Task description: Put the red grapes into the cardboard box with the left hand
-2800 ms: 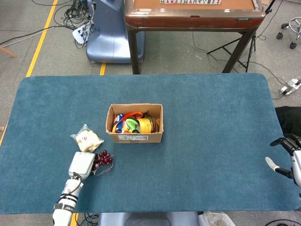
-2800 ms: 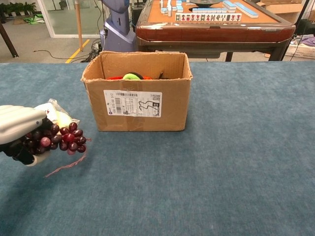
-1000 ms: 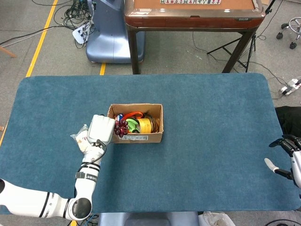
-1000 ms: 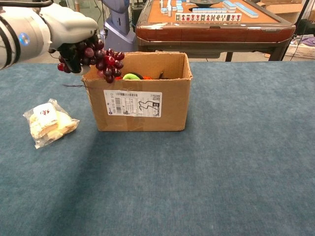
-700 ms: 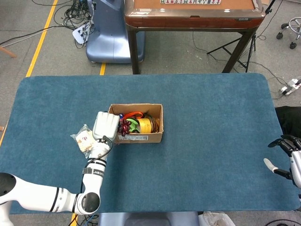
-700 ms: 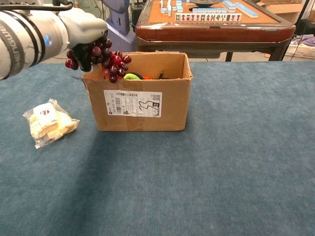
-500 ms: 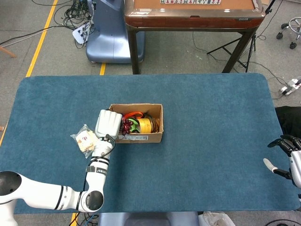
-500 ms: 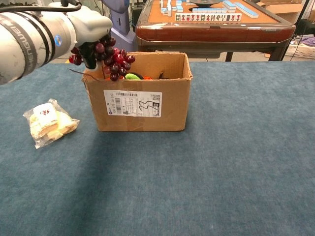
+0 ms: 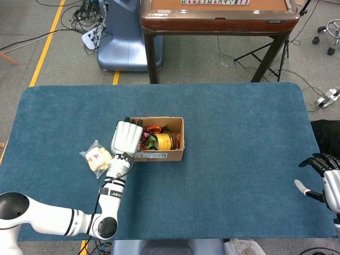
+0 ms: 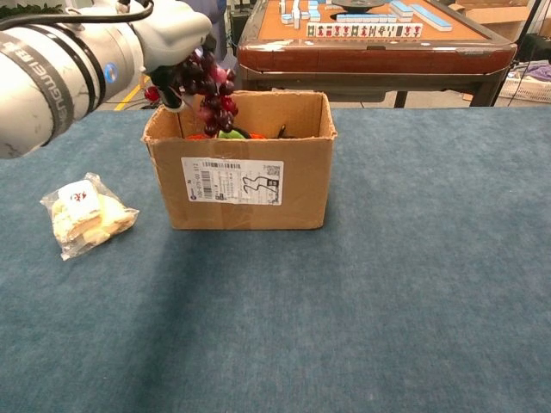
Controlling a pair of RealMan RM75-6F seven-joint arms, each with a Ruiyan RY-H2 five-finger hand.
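Note:
My left hand holds the bunch of red grapes over the left part of the open cardboard box. The grapes hang from the fingers with the lowest ones at the box's rim, above the items inside. From the head view, the left hand covers the box's left end and only a few grapes show past it, inside the box. My right hand is far off at the table's right edge, holding nothing, fingers apart.
A clear bag of snacks lies on the blue table cloth left of the box, also in the head view. The box holds yellow, green and orange items. A brown game table stands behind.
My left hand has carried the grapes up from the table beside the snack bag and rightward, over the box's left edge; now the bunch hangs above the box's inside.

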